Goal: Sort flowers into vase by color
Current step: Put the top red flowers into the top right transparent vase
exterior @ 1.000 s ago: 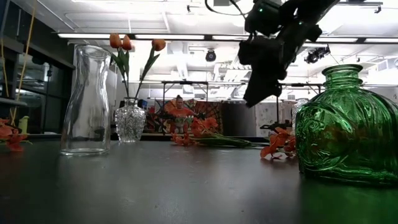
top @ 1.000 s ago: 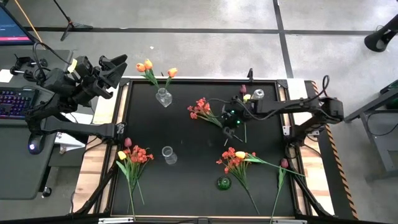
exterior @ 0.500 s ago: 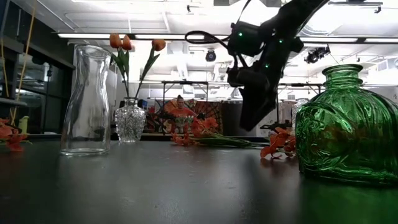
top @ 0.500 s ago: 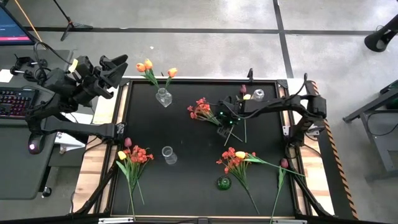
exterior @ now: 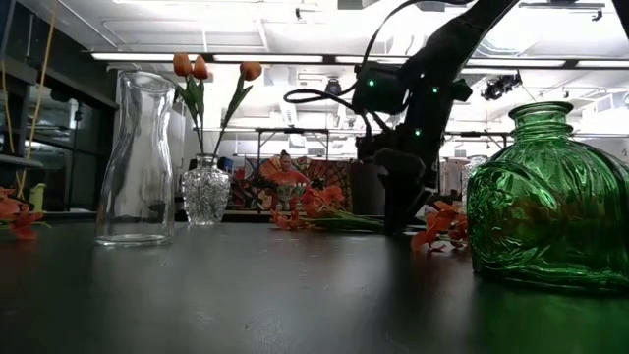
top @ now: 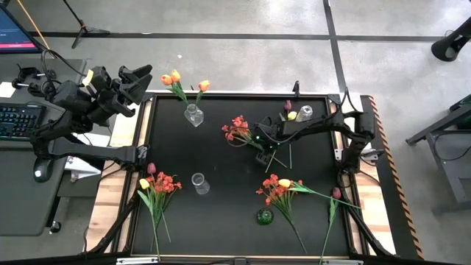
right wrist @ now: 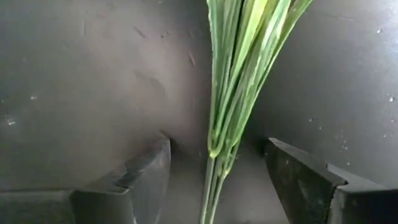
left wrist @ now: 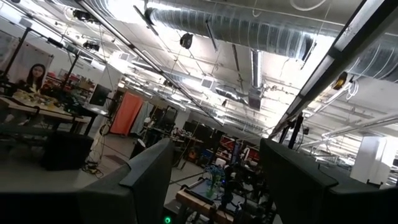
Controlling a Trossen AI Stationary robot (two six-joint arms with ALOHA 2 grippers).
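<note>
Green stems (right wrist: pixel 231 93) sit dead centre between your right gripper (right wrist: pixel 214 168) fingers, which are spread with a gap on both sides, nothing grasped yet. That gripper is down at the table (top: pixel 221 162) on the stem end of the red-orange blossom spray (top: pixel 237 129), mid-table; low on the stalks is probably the sane pick point since the heads would crush. Left gripper (top: pixel 136 77) is parked off the table's far left corner, fingers released and empty, out of the way. Orange tulips (top: pixel 176 77) already stand in the small clear vase (top: pixel 193 115). Tall clear vase (top: pixel 199 182) and green vase (top: pixel 265 216) look empty; remaining flowers lie loose near them.
</note>
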